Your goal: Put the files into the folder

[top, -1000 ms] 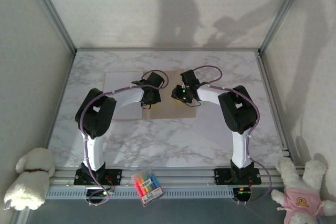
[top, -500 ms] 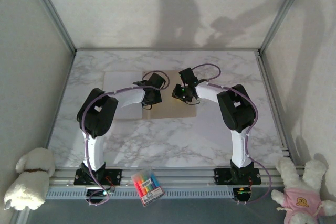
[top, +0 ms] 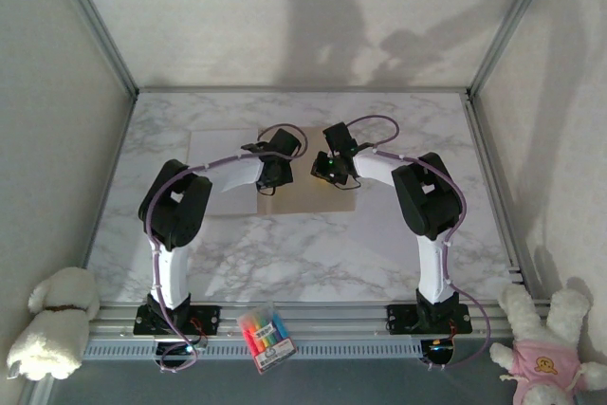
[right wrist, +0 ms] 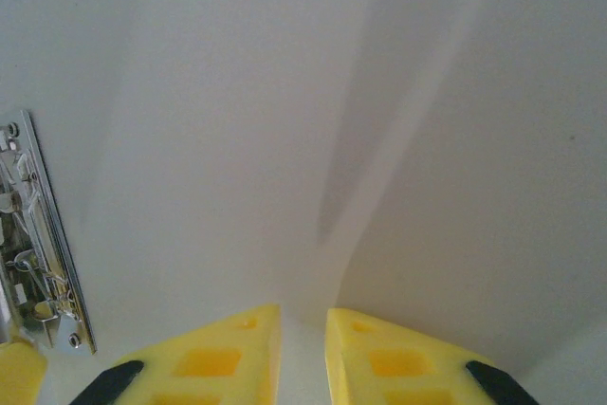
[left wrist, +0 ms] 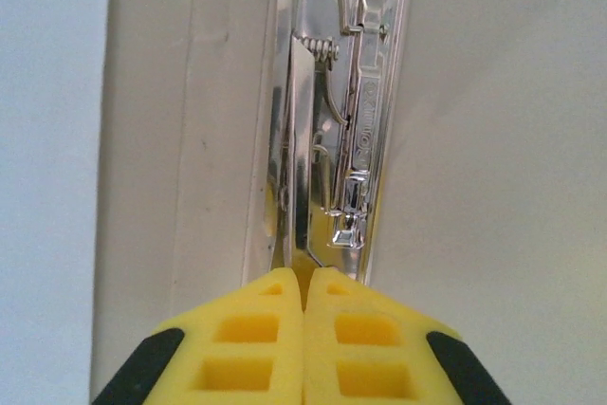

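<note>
Tan card mid-table in the top view: which part is that? (Reader)

It is the folder (top: 308, 201), lying open on the marble table (top: 313, 253). Its tan leaf is flat, and the white files (top: 211, 154) lie just beside it at 9 o'clock. (Legend)

Where do the arms meet it? (Reader)

Both reach in over the folder, the left from 9 o'clock and the right from 3 o'clock. Their wrists are near each other but apart. (Legend)

What is the state of the left gripper (left wrist: 305, 282)? (Reader)

Fully closed. Its yellow pads (left wrist: 256, 329) press together at the near end of the metal clip (left wrist: 332, 139). In the left wrist view the clip runs toward 12 o'clock along the crease. Whether the clip's lever is pinched cannot be told. (Legend)

And the right gripper (right wrist: 302, 315)? (Reader)

Its pads stand a narrow gap apart over a pale flat surface. Whether a sheet edge sits between them cannot be told. The clip lies at 8 o'clock in the right wrist view. (Legend)
</note>
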Controlling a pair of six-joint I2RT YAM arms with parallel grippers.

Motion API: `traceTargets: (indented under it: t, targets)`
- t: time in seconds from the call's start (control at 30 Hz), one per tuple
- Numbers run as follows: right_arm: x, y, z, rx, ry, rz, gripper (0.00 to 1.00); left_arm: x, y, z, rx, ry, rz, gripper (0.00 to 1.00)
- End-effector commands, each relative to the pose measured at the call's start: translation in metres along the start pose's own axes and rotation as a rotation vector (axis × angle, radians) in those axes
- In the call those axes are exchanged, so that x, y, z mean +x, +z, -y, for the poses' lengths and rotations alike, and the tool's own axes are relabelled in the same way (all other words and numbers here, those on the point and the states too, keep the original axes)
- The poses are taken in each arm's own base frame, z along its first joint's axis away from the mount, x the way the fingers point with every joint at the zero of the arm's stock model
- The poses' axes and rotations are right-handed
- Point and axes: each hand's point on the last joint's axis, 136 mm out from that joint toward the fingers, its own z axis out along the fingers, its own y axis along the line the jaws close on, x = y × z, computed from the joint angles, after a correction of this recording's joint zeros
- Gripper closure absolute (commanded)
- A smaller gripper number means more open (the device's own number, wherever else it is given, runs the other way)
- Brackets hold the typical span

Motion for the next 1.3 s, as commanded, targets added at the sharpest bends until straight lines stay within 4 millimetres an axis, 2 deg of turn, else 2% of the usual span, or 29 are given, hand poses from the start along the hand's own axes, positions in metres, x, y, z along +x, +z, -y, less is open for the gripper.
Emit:
traceTargets:
  t: [0.0, 0.2, 0.4, 0.57, 0.67, 0.73, 0.83, 0.97, 1.17, 1.27]
  targets:
    - [0.03, 0.018, 0.012, 0.054, -0.001, -0.082, 0.8, 0.005, -0.01, -0.004, -0.02, 0.018, -0.04, 0.93]
    - [0.032, 0.016, 0.011, 0.051, -0.007, -0.078, 0.8, -0.02, -0.018, -0.016, -0.054, 0.016, -0.015, 0.92]
    - [0.031, 0.016, 0.01, 0.056, -0.015, -0.076, 0.8, -0.048, -0.026, -0.021, -0.066, 0.017, 0.012, 0.84]
    - [0.033, 0.013, 0.008, 0.062, -0.038, -0.077, 0.8, -0.079, -0.045, -0.019, -0.062, 0.019, 0.055, 0.74]
    - [0.032, 0.013, 0.008, 0.067, -0.042, -0.071, 0.8, -0.089, -0.058, -0.019, -0.054, 0.013, 0.079, 0.66]
    - [0.032, 0.015, 0.009, 0.073, -0.04, -0.077, 0.8, -0.091, -0.066, -0.02, -0.043, 0.006, 0.089, 0.65]
    - [0.031, 0.015, 0.009, 0.08, -0.045, -0.073, 0.8, -0.082, -0.076, -0.021, -0.003, -0.01, 0.085, 0.67]
    - [0.031, 0.015, 0.009, 0.086, -0.048, -0.069, 0.8, -0.056, -0.077, -0.031, 0.031, -0.027, 0.065, 0.73]
    - [0.03, 0.013, 0.007, 0.078, -0.055, -0.057, 0.79, -0.012, -0.055, -0.047, 0.033, -0.025, -0.002, 0.8]
    - [0.03, 0.013, 0.007, 0.081, -0.059, -0.055, 0.79, -0.002, -0.041, -0.052, 0.017, -0.011, -0.023, 0.81]
